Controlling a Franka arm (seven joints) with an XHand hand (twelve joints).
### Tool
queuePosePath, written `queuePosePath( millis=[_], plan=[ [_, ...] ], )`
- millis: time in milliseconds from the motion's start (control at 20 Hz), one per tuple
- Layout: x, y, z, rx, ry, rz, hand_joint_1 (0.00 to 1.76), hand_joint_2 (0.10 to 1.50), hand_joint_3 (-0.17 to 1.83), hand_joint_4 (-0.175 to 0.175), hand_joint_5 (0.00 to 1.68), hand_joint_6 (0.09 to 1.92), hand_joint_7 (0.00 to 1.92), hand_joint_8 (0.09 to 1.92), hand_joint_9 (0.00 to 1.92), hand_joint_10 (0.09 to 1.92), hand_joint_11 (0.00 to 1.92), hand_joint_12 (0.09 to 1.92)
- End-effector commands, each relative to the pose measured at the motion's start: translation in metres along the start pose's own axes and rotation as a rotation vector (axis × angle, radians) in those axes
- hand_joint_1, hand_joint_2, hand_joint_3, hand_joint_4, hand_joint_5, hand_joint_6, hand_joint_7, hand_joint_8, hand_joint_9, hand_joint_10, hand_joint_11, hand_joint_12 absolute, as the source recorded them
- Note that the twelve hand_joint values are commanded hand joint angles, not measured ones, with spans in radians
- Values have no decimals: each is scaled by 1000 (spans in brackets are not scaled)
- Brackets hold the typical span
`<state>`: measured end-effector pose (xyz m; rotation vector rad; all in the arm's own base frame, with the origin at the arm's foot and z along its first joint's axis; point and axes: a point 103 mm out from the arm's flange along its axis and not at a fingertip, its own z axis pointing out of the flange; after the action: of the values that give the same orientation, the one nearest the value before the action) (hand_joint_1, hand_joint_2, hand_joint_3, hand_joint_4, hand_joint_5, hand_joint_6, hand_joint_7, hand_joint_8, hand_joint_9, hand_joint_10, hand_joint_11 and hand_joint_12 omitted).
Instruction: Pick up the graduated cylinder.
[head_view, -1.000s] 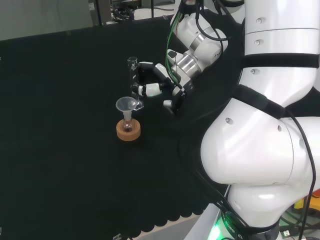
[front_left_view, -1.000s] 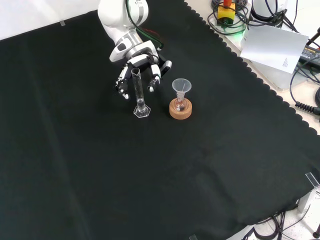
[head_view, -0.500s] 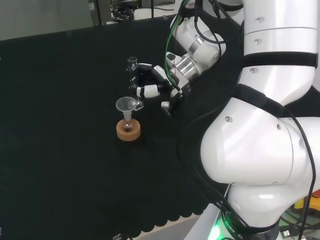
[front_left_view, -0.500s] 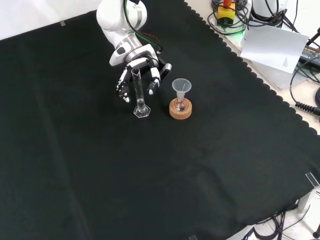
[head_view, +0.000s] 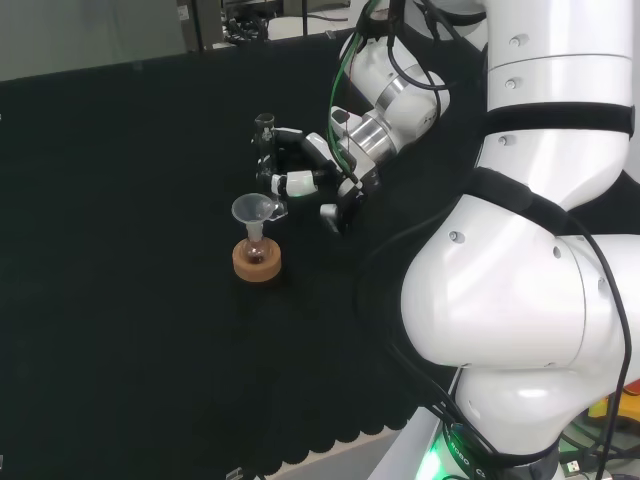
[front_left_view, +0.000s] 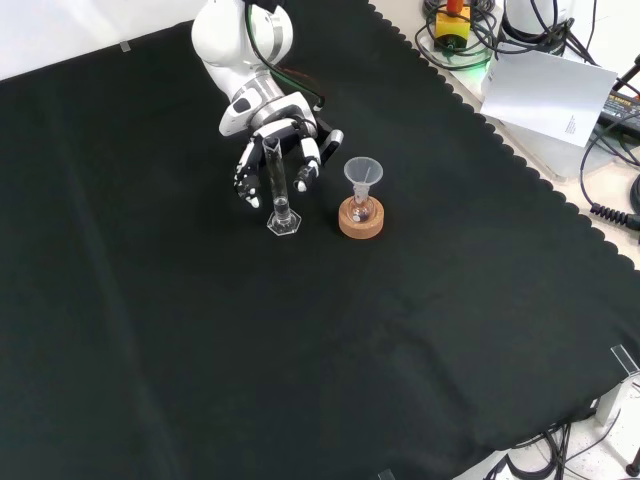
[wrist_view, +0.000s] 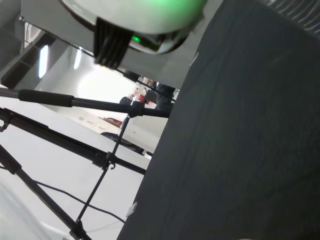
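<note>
**Hand closing in around the upright graduated cylinder**

Here the graduated cylinder (front_left_view: 277, 186) is standing upright on its hexagonal foot on the black cloth (front_left_view: 300, 340), a tall, narrow tube of clear glass. In the head view its rim is showing just left of the fingertips (head_view: 265, 131).

Right behind the cylinder in the front view, the hand (front_left_view: 279, 138) is hanging with its fingers (front_left_view: 248, 178) pointing down, spread and slightly bent, some falling to the left of the tube and some to the right, so the tube is standing in the gap between them. In the head view the hand (head_view: 312, 170) is reaching at the cylinder from the right, fingers apart and partly curved toward the glass. They are not wrapped round it; whether any fingertip is touching the glass cannot be told.

Just to the right of the cylinder in the front view, a small round-bottomed flask (front_left_view: 361, 209) is sitting in a cork ring stand (front_left_view: 361, 222), with a clear funnel (front_left_view: 363, 173) resting in its neck. In the head view this flask and funnel are standing nearer the camera than the cylinder, just below it.

Beyond the hand, the white arm (front_left_view: 243, 35) is running up from the cylinder toward the top of the front view.
</note>
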<state>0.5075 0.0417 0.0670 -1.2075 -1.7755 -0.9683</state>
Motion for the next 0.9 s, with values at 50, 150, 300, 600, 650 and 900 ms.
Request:
queuePosePath(
  millis=[50, 150, 300, 600, 650, 900],
  plan=[
    [-1, -1, 0, -18, 14, -2, 1103, 587, 725, -50, 555, 599, 559, 609, 865, 399, 615, 1186],
    [-1, 0, 1, -14, 15, -3, 1101, 590, 722, -50, 554, 603, 558, 610, 866, 398, 621, 1184],
    [-1, 0, 2, -14, 19, -4, 1100, 592, 717, -50, 552, 606, 557, 611, 868, 396, 625, 1182],
    [0, 1, 5, -23, 47, -19, 1104, 597, 708, -53, 547, 611, 554, 614, 874, 393, 649, 1172],
    [0, 2, 5, -22, 46, -21, 1105, 599, 705, -53, 546, 613, 553, 615, 875, 391, 656, 1165],
    [1, 2, 6, -29, 46, -22, 1109, 603, 700, -54, 549, 619, 553, 618, 882, 389, 673, 1153]
  ],
)
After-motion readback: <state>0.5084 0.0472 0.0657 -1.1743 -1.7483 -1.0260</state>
